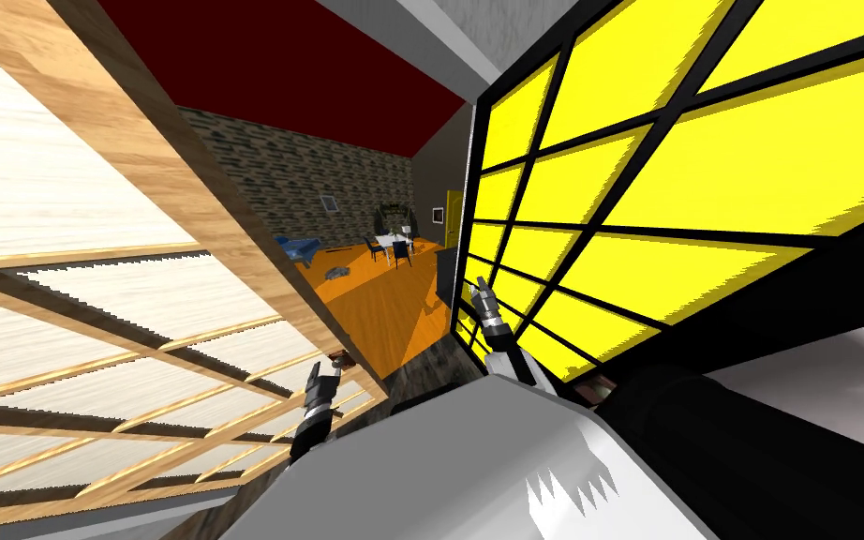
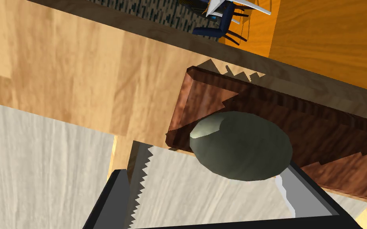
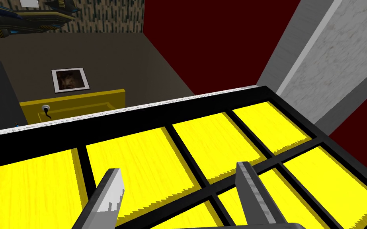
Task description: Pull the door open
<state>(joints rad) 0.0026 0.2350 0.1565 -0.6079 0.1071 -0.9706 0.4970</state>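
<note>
Left tool (image 2: pixel 214 165) wide astride grey knob (image 2: pixel 240 145).

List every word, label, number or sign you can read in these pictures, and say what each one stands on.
None: no words, numbers or signs can be read.
The small white-framed picture on the dark wall holds a blurred dark image, no letters.
The grey-green round knob and its reddish-brown wooden plate are unmarked.
The yellow panelled door with black bars is unmarked.
</note>
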